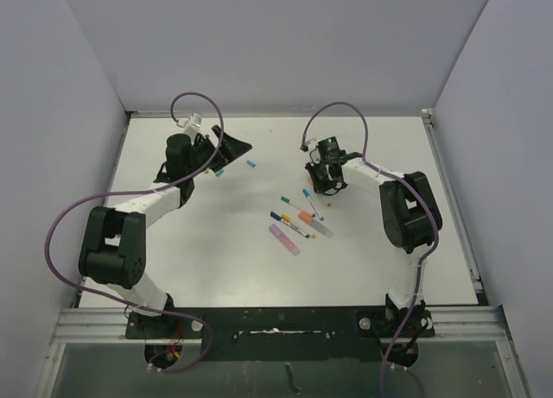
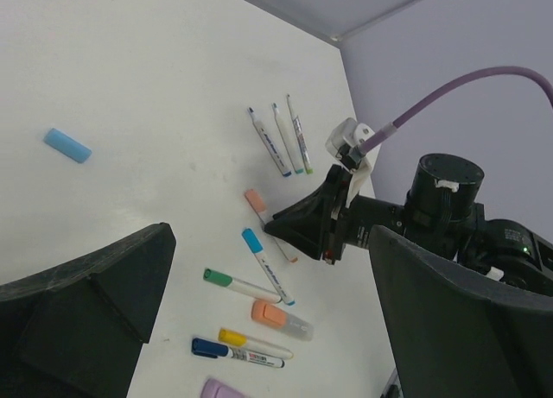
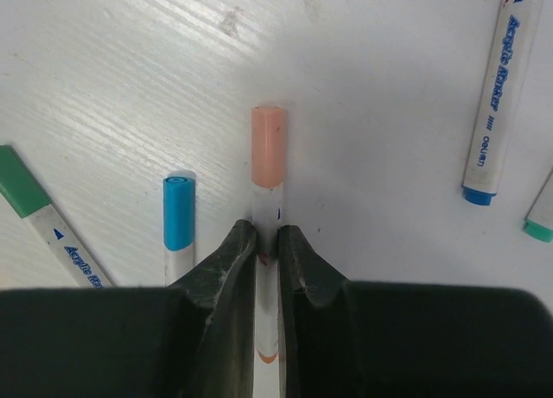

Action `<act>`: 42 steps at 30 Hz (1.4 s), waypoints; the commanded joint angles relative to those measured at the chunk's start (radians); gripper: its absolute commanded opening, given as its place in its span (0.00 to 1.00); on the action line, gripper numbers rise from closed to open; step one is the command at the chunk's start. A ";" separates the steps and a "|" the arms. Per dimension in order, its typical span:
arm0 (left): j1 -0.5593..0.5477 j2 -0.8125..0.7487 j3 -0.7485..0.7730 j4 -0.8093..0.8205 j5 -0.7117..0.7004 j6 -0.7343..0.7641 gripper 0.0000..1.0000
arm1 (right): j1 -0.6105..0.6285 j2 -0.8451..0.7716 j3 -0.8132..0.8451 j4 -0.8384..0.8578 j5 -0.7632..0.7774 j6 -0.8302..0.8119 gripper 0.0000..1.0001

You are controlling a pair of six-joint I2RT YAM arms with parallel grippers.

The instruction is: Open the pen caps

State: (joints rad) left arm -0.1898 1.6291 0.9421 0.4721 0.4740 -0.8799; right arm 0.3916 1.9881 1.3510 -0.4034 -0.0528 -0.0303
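Note:
My right gripper is shut on the white barrel of a pen, just below its salmon-orange pen cap, low over the table. A blue-capped pen and a green-capped pen lie to its left. My left gripper hangs wide open at the far left, holding nothing, and looks down on the right gripper and the capped pens: blue, green, yellow, dark blue. A loose blue cap lies alone; a teal cap lies near the left gripper.
Three uncapped pens lie side by side beyond the right gripper. An orange highlighter and a purple one lie among the capped pens. Grey walls close in the white table at the back and sides.

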 commanded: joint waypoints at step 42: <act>-0.203 0.237 0.107 0.314 0.026 -0.219 0.45 | 0.128 -0.210 0.017 0.299 -0.419 0.189 0.00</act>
State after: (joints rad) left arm -0.3851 1.8503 1.0206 0.7021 0.4808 -1.0981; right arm 0.5121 1.7863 1.3510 -0.1638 -0.4507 0.1474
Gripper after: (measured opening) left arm 0.481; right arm 0.124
